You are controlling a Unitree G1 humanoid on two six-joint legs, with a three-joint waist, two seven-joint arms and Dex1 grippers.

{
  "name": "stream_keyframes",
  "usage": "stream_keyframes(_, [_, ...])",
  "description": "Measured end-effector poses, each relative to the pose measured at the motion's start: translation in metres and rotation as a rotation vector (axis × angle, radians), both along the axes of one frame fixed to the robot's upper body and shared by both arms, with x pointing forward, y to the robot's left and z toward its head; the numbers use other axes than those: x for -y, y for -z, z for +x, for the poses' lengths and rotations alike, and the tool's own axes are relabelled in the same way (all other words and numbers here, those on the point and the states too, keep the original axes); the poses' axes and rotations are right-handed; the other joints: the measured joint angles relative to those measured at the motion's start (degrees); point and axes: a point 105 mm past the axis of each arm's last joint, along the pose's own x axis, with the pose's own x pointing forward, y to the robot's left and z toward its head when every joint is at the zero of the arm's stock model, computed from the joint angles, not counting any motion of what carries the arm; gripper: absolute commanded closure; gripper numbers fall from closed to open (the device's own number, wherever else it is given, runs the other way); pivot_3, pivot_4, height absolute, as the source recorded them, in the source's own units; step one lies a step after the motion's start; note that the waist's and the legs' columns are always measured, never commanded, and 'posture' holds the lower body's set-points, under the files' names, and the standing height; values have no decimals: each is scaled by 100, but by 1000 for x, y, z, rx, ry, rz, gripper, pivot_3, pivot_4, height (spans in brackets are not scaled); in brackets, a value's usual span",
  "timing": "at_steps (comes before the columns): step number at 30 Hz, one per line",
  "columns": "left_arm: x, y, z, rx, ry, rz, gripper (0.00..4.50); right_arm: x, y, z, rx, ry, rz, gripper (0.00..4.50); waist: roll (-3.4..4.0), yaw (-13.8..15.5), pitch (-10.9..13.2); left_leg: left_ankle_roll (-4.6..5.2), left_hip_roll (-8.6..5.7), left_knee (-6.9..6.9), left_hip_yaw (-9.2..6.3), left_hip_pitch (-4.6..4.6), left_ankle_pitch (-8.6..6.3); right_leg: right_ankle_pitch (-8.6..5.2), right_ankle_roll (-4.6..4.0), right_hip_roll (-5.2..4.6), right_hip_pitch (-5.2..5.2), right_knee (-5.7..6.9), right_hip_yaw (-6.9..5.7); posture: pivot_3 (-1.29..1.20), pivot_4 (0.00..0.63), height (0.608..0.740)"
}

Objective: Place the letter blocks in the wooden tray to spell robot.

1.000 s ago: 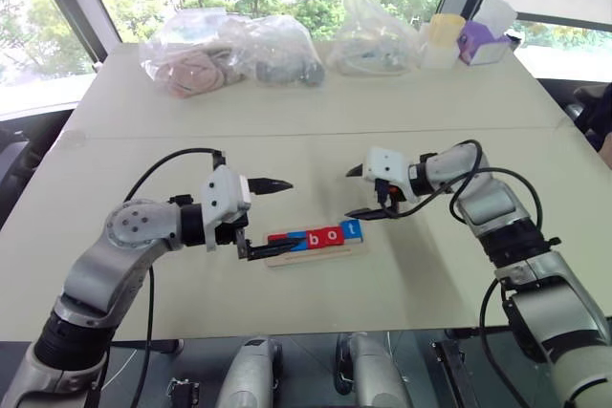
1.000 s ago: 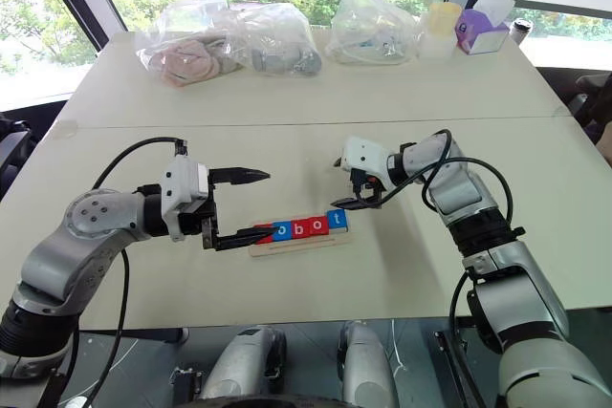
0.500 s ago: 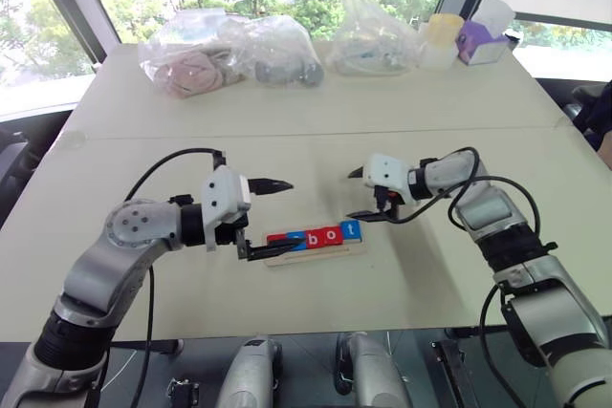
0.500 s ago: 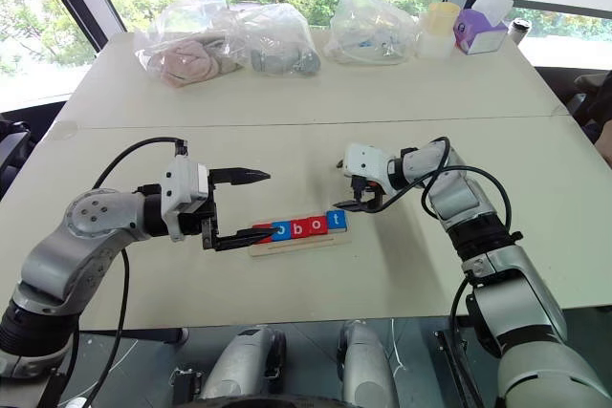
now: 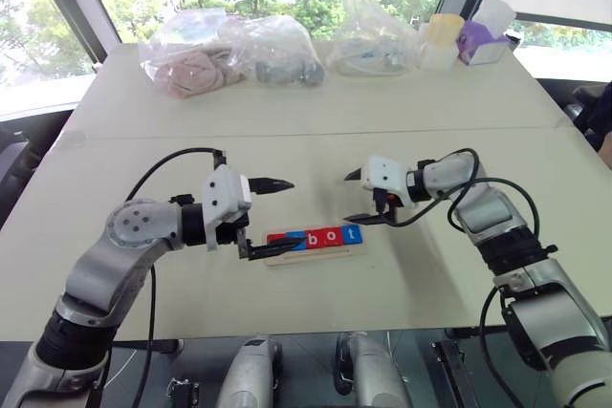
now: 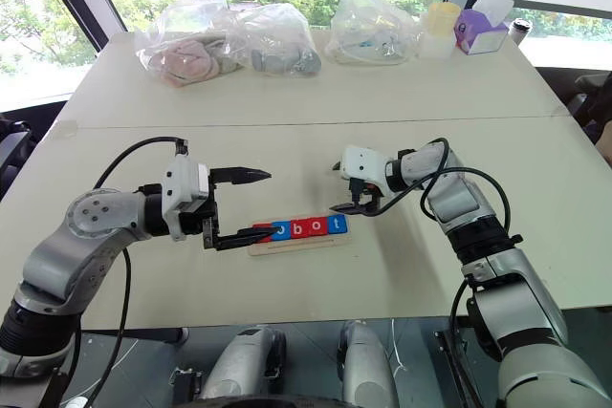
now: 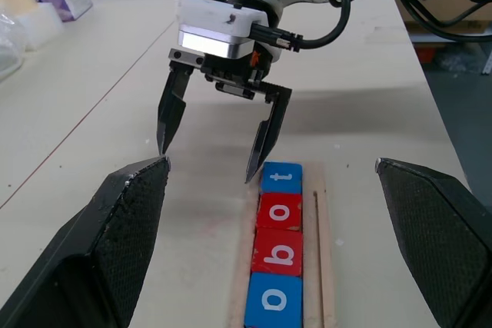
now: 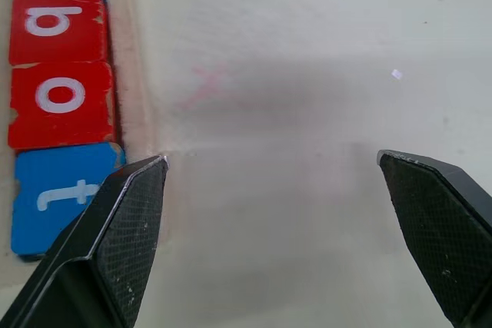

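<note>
Both hands released, left hand [image 5: 271, 220] and right hand [image 5: 358, 197] empty; letter blocks [image 5: 318, 237] sit in wooden tray [image 5: 325, 251], so back off without nudging it.

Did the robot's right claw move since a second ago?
Yes, a little. The right gripper has slid slightly to the left and lower, closer to the blue t block at the end of the wooden tray, which stayed put.
</note>
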Motion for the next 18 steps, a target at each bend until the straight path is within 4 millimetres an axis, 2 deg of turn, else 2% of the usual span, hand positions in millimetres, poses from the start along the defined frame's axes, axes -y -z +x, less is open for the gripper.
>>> stream_keyframes(5, [0,0,0,0,0,0,0,3,-12,11,66,53,24,20,0,0,0,0,0,0,0,0,0,0,0,0,0,0,0,0,150,740])
stream_keyframes(8, [-1,1,0,-4,-2,2,0,11,-25,7,66,78,47,20,1,22,0,0,2,0,-2,-3,0,0,0,-1,0,-2,0,0,150,740])
stream_keyframes(11, [-4,3,-1,-21,-13,18,0,26,-36,-11,38,99,72,20,0,31,0,1,4,-1,-5,-5,0,-1,2,-6,1,-6,0,0,150,740])
stream_keyframes(14, [-13,9,0,-57,-50,35,0,45,-33,-39,-57,138,88,20,1,20,0,2,4,-1,-2,-4,-1,-3,3,-10,0,-8,0,0,150,740])
stream_keyframes(18, [-24,8,-2,-71,-91,40,0,57,-35,-74,-158,174,109,20,1,-5,0,2,11,-1,3,2,-1,-12,15,-10,-1,-6,0,0,150,740])
